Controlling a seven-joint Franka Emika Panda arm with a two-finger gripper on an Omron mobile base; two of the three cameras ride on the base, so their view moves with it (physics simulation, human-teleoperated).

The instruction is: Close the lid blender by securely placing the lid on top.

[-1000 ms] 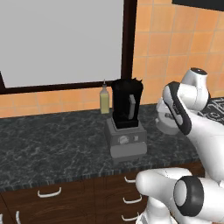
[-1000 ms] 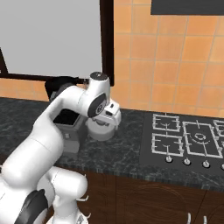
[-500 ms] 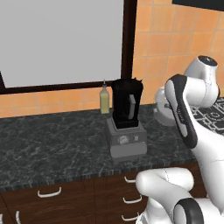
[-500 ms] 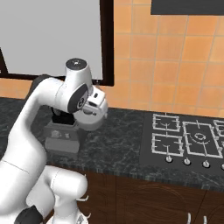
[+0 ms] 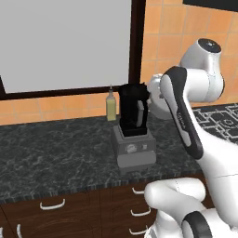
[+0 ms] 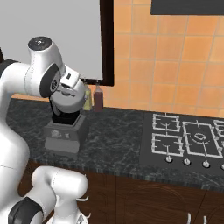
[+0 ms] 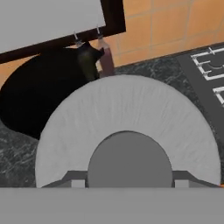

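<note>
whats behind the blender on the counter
A slim yellowish bottle stands behind the blender, near the tiled wall. In the hand view, the lid held in the gripper covers part of the jar and the counter behind it.

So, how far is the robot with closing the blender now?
Done: the lid is picked up, and the gripper is closed on it. In hand: the lid is carried beside the blender, near the top of the jar. Left: the jar mouth is open, so the lid must be centred over it and set down.
</note>
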